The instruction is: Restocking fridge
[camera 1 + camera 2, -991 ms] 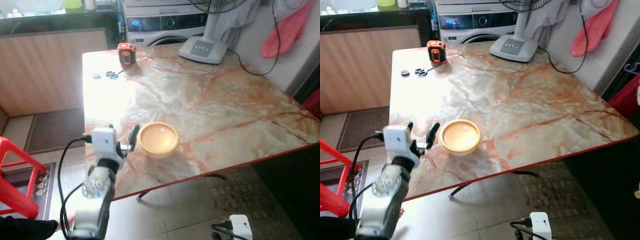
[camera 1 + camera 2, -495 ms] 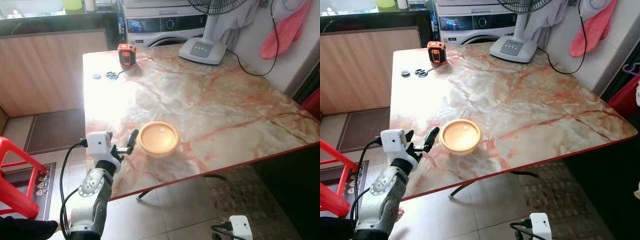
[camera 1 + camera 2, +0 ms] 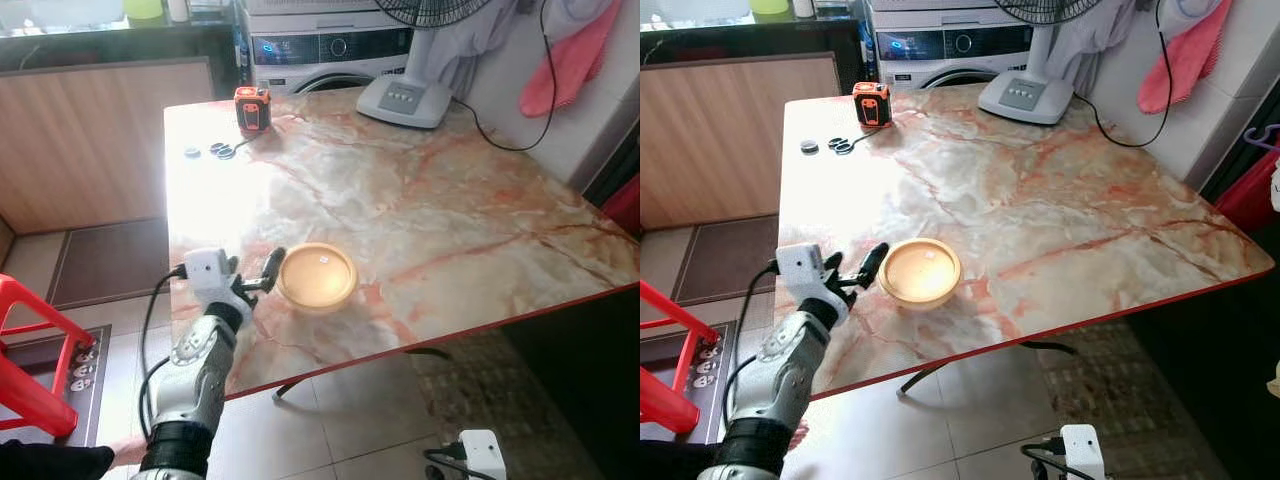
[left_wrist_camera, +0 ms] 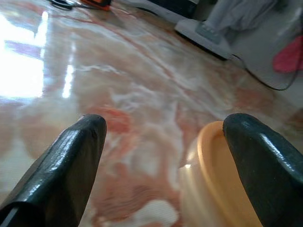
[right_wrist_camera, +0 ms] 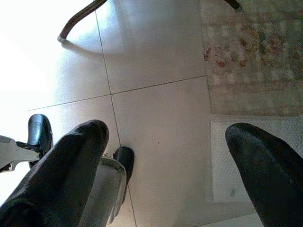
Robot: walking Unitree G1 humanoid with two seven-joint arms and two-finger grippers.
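Glossy marble-look table (image 3: pixel 420 200), smooth matt orange plastic bowl (image 3: pixel 317 277), shiny blk fingers (image 4: pixel 71 165)

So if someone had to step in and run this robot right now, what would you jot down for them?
Left gripper: open, over the near left part of the table, one finger right beside the rim of the yellow bowl; not gripping it yet.
Right gripper: open, hanging idle, pointing at the tiled floor.
Bowl: upright and empty on the table, near the front edge.
Done: the reach to the bowl.
Left: grip the bowl, lift it, carry it to the fridge.
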